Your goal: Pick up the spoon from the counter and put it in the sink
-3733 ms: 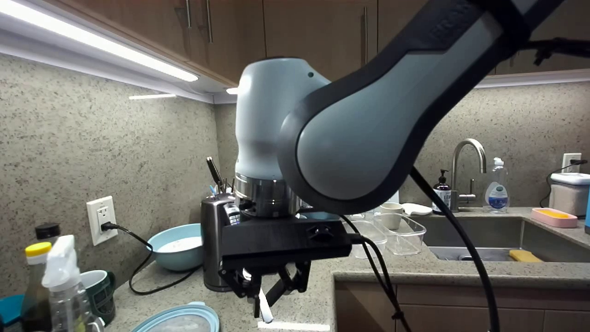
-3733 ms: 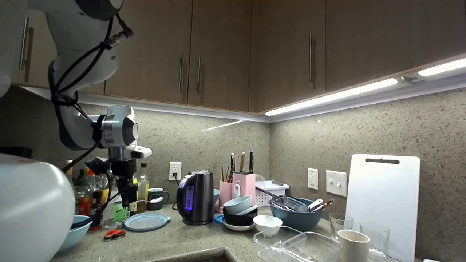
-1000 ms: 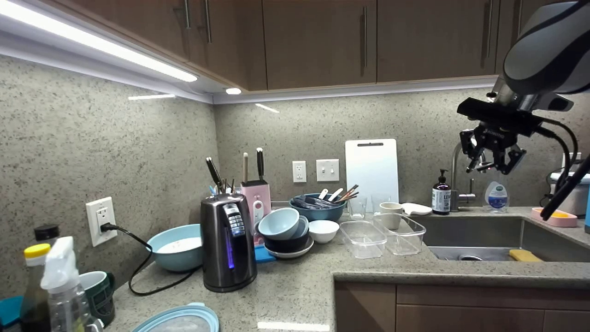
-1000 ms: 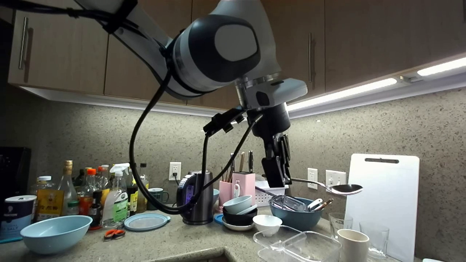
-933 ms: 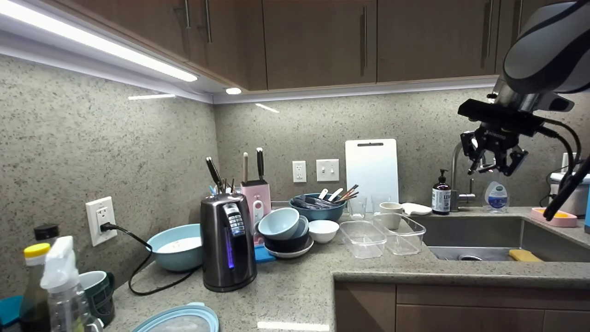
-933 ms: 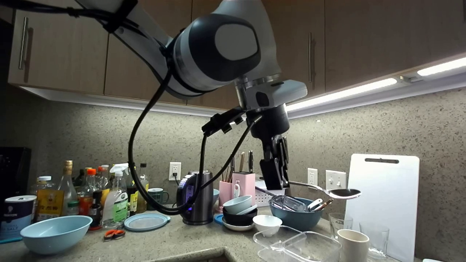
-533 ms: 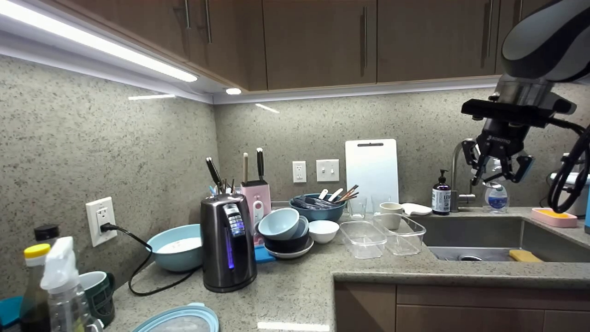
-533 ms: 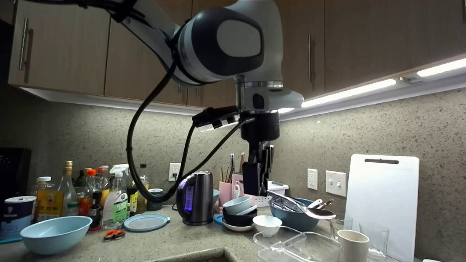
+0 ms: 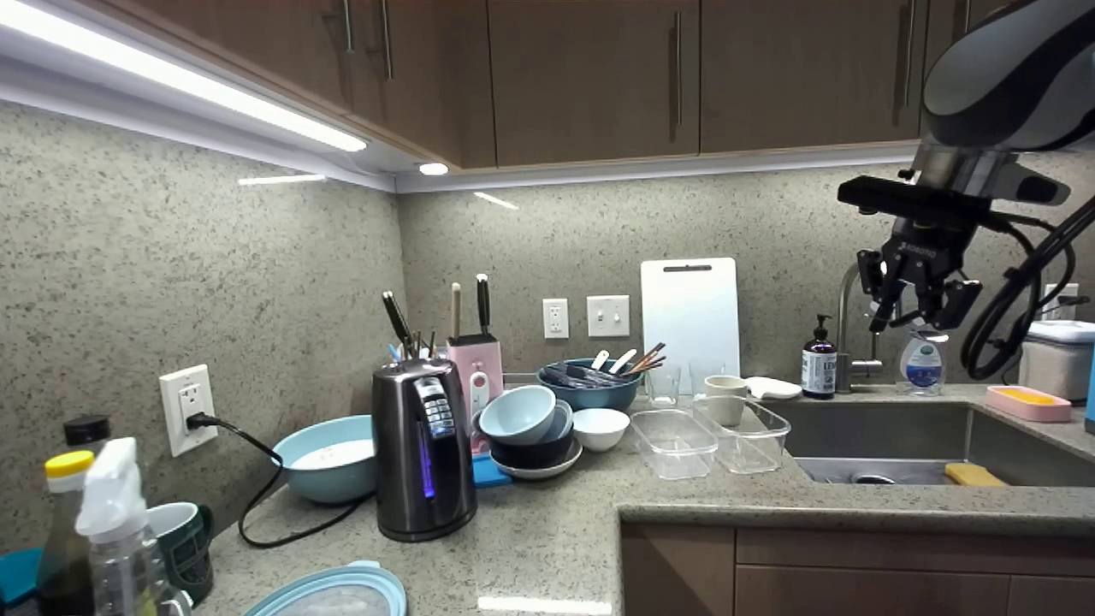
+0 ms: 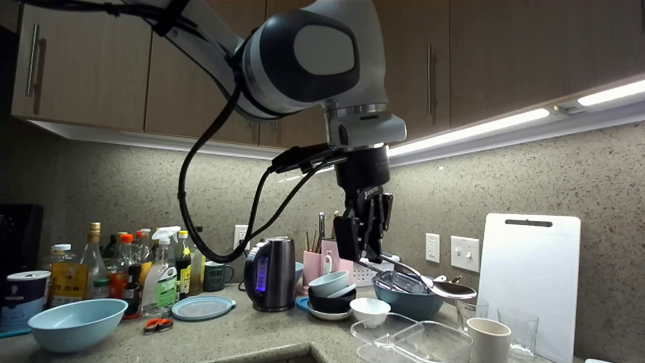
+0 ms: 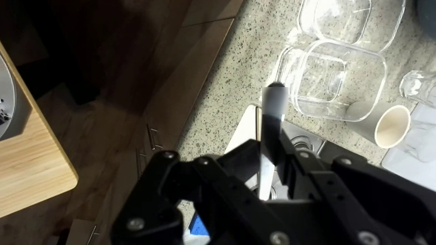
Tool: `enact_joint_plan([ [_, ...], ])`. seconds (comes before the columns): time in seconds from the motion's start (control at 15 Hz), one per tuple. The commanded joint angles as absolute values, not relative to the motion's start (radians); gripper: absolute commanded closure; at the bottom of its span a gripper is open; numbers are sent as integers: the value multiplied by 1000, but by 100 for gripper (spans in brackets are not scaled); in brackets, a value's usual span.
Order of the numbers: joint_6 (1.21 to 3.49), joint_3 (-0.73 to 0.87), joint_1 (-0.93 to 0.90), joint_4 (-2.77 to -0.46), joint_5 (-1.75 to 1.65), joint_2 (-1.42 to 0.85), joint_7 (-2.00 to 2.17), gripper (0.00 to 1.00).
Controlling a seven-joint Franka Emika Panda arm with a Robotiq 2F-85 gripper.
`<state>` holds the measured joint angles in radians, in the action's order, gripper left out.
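Speckled stone counter (image 9: 547, 539) across lower part of both exterior views. Franka arm (image 10: 322, 55) slanting in from upper left of exterior view. Stainless-steel sink (image 9: 898, 428) at lower right of exterior view. White cutting board (image 10: 529, 282) at right of exterior view. Robotiq gripper (image 11: 270, 149) at lower centre of wrist view, jaws pinched on handle of spoon (image 10: 451, 289). Spoon in air, right of centre in exterior view, bowl pointing right.

Speckled stone counter (image 9: 556, 547) through both exterior views, and there's the dark kettle (image 9: 425, 470) upright on it, left of centre! Lower left in an exterior view, a pale-blue lid (image 10: 202, 307) lies flat; lower right, a beige cup (image 10: 487, 343) stands near clear tubs (image 10: 432, 343).
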<state>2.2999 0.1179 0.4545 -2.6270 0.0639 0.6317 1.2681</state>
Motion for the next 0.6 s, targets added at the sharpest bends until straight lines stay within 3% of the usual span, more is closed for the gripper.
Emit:
enact_joint_plan([
  [0.0, 2298, 119, 455, -2625, 63, 632, 1269, 84],
  [0.27, 2299, 119, 455, -2626, 63, 632, 1270, 84],
  [0.33, 2299, 119, 455, -2626, 63, 632, 1270, 96],
  [0.53, 2316, 184, 442, -2574, 65, 553, 1145, 96],
])
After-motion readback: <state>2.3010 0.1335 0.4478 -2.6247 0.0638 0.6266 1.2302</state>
